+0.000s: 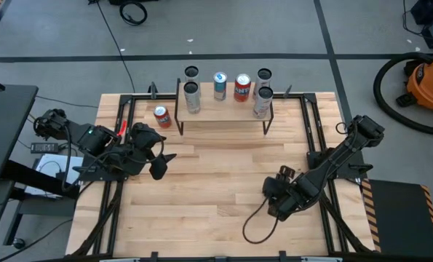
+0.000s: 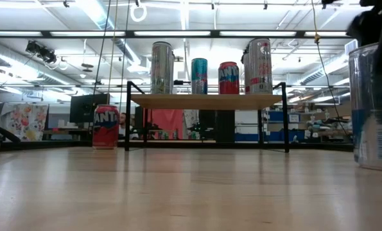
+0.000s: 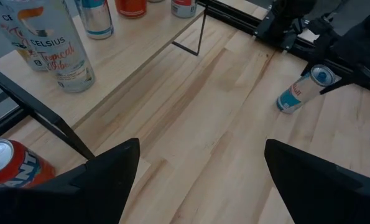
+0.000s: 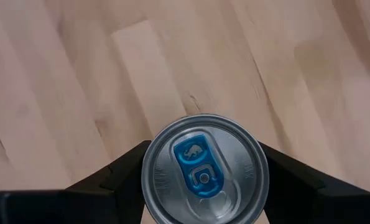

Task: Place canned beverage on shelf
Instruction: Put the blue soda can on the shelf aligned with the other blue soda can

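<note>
The right gripper [image 4: 203,180] has its fingers clasped on a blue-tabbed can [image 4: 203,168] standing between them on the table, so I'd lift it straight, keeping it upright, toward the shelf [image 1: 227,108], while the left gripper [image 3: 197,174] waits, fingers spread.

Hidden and cut-off parts

The blue can [image 4: 202,168] is cut by the wrist view's 6 o'clock edge; the orange can [image 3: 13,165] is clipped at 9 o'clock.

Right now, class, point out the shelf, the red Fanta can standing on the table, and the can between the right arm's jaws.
shelf [image 1: 227,109]: high view, bare front board.
red Fanta can [image 2: 105,127]: low view, label.
silver can with blue tab [image 4: 203,167]: right wrist view, lid.
</note>
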{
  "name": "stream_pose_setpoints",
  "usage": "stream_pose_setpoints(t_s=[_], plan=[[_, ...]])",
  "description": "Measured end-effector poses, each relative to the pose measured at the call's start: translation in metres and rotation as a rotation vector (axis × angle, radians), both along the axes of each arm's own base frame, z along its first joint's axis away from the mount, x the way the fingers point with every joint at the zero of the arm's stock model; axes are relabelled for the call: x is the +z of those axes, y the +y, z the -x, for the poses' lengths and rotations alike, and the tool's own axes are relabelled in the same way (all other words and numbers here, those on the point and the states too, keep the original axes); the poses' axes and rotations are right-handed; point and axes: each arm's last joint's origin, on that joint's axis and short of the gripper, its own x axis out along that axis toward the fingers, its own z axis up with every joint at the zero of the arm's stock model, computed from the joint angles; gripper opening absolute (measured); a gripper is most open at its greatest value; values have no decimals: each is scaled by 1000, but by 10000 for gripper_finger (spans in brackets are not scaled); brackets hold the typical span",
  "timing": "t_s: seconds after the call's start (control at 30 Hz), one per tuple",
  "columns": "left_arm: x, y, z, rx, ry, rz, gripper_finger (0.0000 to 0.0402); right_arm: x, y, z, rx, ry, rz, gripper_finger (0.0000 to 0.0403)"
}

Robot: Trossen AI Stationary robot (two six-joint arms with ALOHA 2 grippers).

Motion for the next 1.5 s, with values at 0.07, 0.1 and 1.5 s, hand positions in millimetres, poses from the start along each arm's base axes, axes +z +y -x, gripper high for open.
stream_pose_setpoints(t_s=[0.07,0.1,1.5], plan=[[0,0,0,1,-1,1,357,0,1,-1,93,11,25,253],[0,0,0,4,-2,4,357,0,1,-1,135,13,34,253],[7,-3,-7,3,-104,55,357,31,17,-15,1163,-208,-145,254]])
